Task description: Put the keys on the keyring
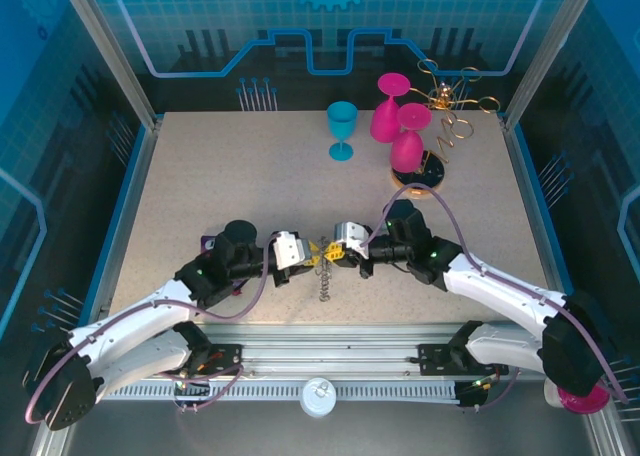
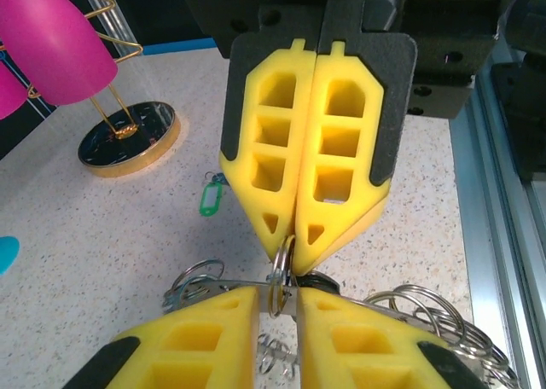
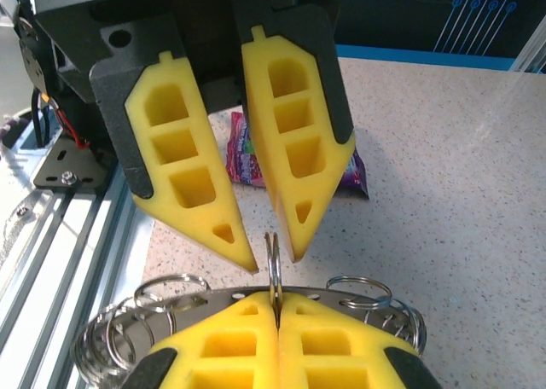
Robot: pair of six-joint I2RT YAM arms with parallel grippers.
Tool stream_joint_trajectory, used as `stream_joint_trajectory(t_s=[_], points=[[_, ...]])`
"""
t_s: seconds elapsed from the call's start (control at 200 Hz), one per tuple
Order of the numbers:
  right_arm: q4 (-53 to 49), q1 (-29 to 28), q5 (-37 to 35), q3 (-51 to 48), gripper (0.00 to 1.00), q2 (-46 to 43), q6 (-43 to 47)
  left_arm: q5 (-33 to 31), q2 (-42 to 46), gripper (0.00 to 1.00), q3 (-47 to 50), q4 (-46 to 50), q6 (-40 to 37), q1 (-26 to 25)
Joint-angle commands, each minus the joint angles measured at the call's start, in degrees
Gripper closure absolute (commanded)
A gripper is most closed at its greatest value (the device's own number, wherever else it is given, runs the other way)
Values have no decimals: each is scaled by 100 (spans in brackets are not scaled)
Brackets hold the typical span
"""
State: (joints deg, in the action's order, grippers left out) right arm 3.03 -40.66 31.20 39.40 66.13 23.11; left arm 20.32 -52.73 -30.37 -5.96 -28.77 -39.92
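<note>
Near the middle of the front edge of the table (image 1: 200, 176), our two grippers meet tip to tip. Our right gripper (image 3: 277, 308) is closed tight, pinching an upright silvery wire loop (image 3: 273, 261) on the flat dark grey keyring (image 3: 337, 292). Our left gripper (image 3: 271, 259) has its jaws slightly parted either side of that loop, gripping nothing. The small green-headed key (image 2: 211, 200) lies on the table to the right of our grippers, not yet threaded. If our left tips close off-centre, we judge the thin loop may twist out of the pinch and drop the keyring.
</note>
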Motion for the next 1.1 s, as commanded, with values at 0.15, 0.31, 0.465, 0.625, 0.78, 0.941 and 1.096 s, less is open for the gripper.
stream_joint_trajectory(t_s=[0.15,0.31,0.465,0.625,0.78,0.941,1.096], points=[[-1130,-261,-392,702,100,144,808,-28,-86,82,-469,665,-365,-12],[-1275,-388,-433,885,100,214,932,28,-214,87,-555,668,-383,-13],[-858,-321,-453,709,95,82,575,119,-248,100,-594,686,-410,-12],[-184,50,-221,120,70,-246,-44,291,-57,100,-340,355,-437,-15],[-197,107,-109,-74,70,-284,-131,340,34,100,-181,81,-458,-8],[-75,105,-42,-93,73,-176,-188,393,41,100,-162,4,-462,-10],[13,104,96,-45,78,-92,-252,376,52,100,-163,24,-471,-7]])
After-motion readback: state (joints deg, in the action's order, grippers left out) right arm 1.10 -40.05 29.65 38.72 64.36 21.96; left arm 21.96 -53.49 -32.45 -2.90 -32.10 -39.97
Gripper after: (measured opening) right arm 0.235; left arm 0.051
